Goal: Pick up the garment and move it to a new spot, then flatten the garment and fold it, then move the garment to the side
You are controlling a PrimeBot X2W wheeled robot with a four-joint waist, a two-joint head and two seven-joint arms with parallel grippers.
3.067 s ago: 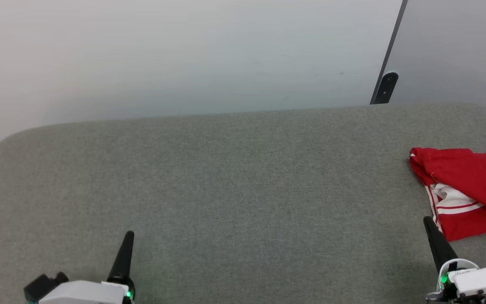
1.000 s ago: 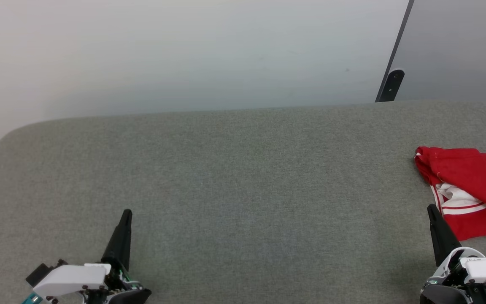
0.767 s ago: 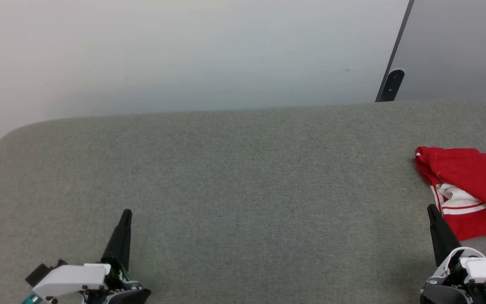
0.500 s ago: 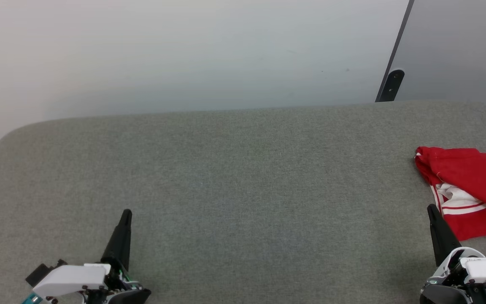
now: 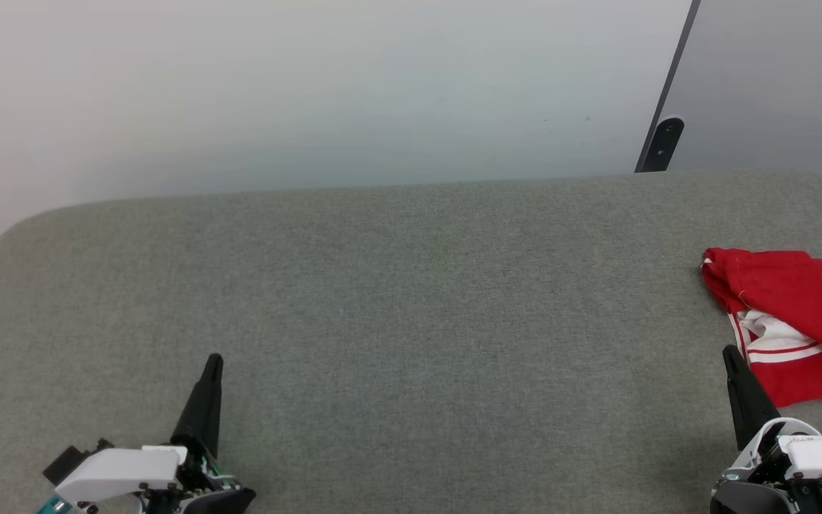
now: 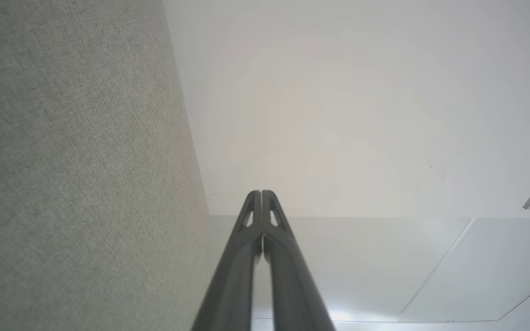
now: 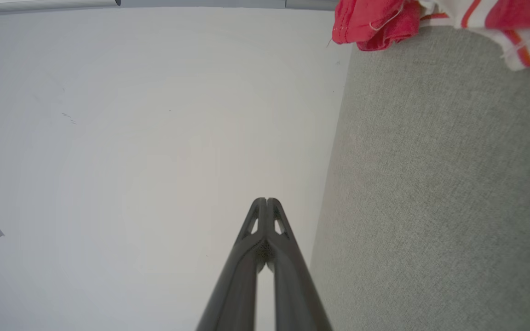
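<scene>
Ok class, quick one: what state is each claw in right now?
Left claw: closed, holding nothing.
Right claw: closed, holding nothing; the garment lies ungripped on the grey surface.

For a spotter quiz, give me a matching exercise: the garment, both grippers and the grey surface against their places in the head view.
Things:
1. garment
2. left gripper
3. right gripper
4. grey surface

Places and states:
a. lower right, shut on nothing
b. far right edge, red, lying on the surface
c. spread across the middle
d. lower left, shut on nothing

Pairs: 1-b, 2-d, 3-a, 4-c
</scene>
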